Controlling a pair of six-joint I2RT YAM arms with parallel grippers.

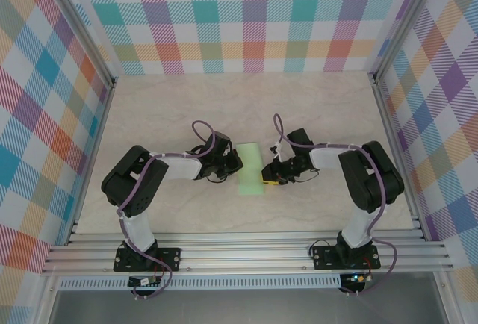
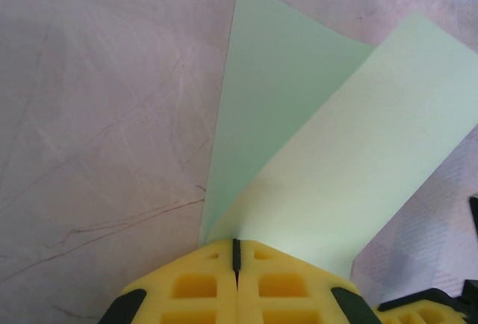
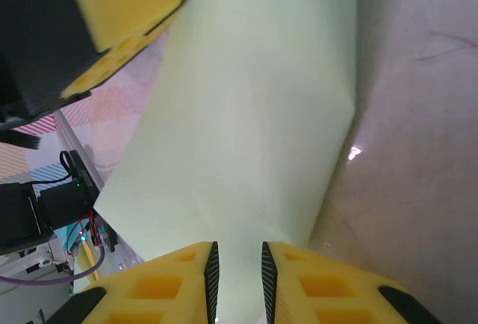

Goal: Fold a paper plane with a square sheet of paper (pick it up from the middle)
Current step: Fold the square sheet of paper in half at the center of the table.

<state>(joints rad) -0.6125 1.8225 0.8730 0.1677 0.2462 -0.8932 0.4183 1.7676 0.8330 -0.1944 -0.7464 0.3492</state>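
Note:
The square sheet of paper [image 1: 249, 167] is pale green and bent over on itself, standing between the two grippers at mid table. My left gripper [image 2: 237, 248] is shut on the paper's edge, and the sheet [image 2: 321, 167] curls up and away from its yellow fingers [image 2: 194, 283]. My right gripper [image 3: 237, 264] is open, its fingers [image 3: 314, 279] a narrow gap apart, with the paper [image 3: 246, 122] lying just beyond and beneath them. In the top view the left gripper [image 1: 233, 163] is at the paper's left side and the right gripper [image 1: 267, 175] at its right side.
The pale marbled table [image 1: 246, 100] stretches toward the checked back wall [image 1: 246, 18]. Aluminium rails [image 1: 246, 253] run along the near edge by the arm bases. The left gripper's yellow and black body [image 3: 82, 33] hangs close above the paper in the right wrist view.

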